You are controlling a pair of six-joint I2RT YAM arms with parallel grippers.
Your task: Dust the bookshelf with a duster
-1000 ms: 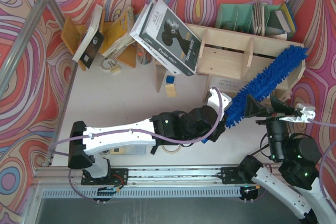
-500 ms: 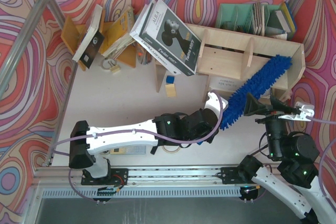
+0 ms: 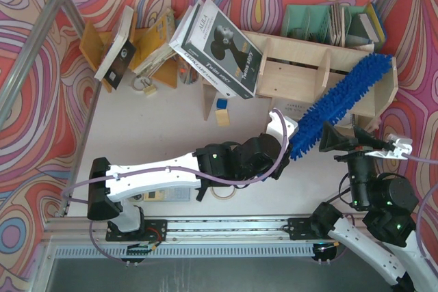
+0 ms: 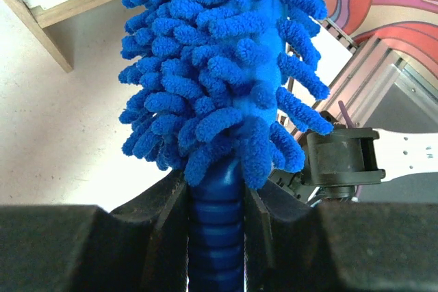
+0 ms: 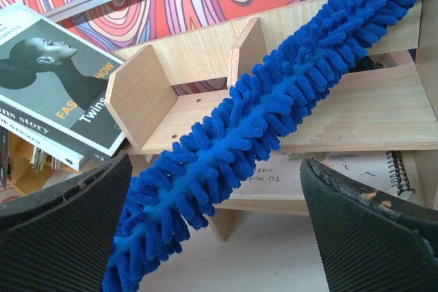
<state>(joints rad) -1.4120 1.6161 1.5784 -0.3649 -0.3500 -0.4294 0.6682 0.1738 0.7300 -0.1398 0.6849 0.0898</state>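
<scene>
Stroke of dusting, midway. Clamped at its ribbed dark blue handle by left end effector [image 4: 217, 203]: long bright blue fluffy duster [image 3: 342, 100], laid diagonally over right-hand compartment of pale plywood bookshelf [image 3: 294, 73]. Swung back toward right end wall after drawing away from it half a second ago; hence judged a back-and-forth wiping stroke, other compartments likely outstanding. Spread wide and empty: right end effector [image 3: 359, 143].

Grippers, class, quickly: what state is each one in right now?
Left gripper: shut on the dark blue handle of the long bright blue fluffy duster.
Right gripper: open, holding nothing.
</scene>
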